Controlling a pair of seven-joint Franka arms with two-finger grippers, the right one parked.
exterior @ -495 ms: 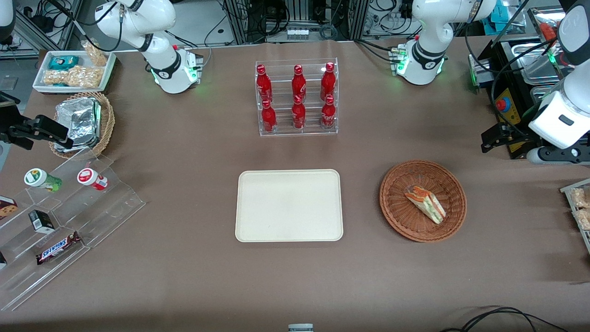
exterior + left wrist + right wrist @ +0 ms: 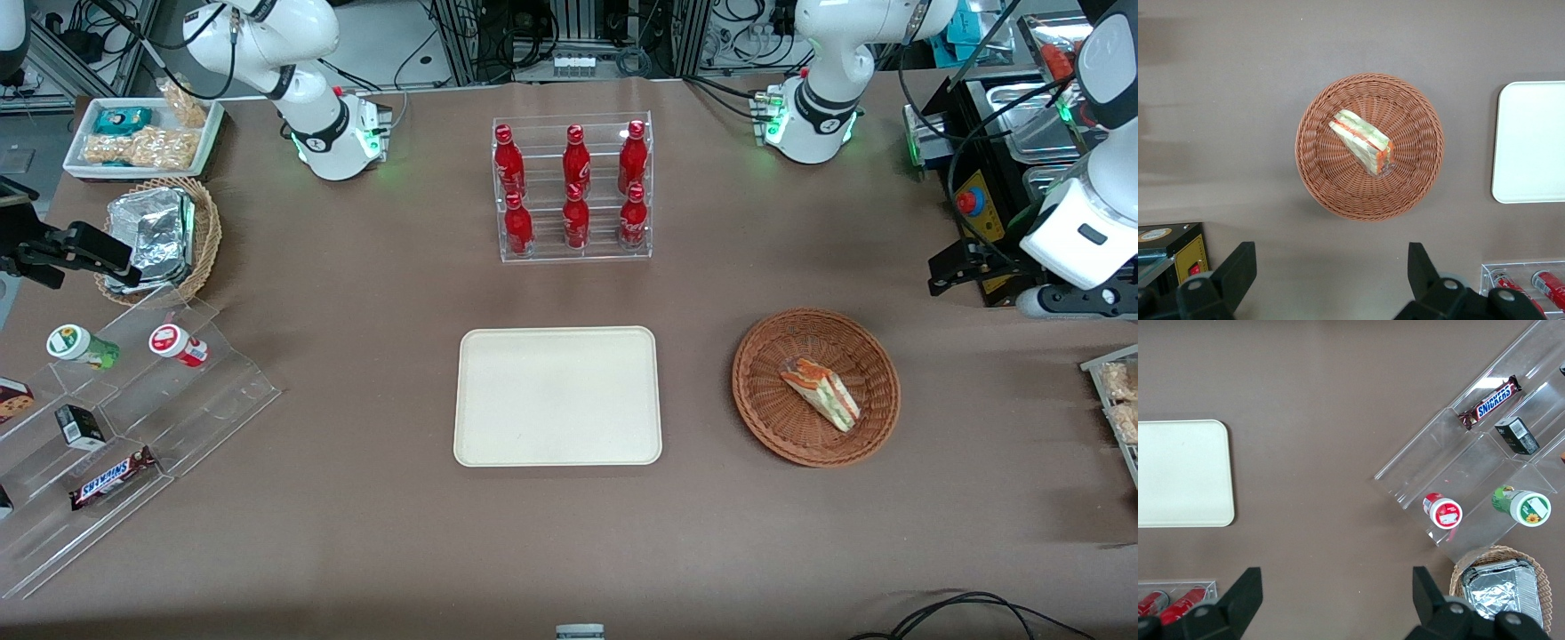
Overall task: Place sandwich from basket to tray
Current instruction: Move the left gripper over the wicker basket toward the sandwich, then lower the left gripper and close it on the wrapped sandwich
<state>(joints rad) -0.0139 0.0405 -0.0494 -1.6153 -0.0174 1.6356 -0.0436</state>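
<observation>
The sandwich (image 2: 1362,141) is lying in the basket (image 2: 1418,180), untouched. The gripper (image 2: 1331,277), fingers spread apart, is hovering above; the tray (image 2: 558,444) is waiting bare.

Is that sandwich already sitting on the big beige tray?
No, the sandwich lies in the basket; the tray holds nothing, and the open gripper hovers above the basket.

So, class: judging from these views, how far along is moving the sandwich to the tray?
Nothing is done yet: the sandwich lies in the wicker basket and the tray holds nothing. The gripper hangs open, high above the basket. Descent, grasp, carry and release all remain.
</observation>
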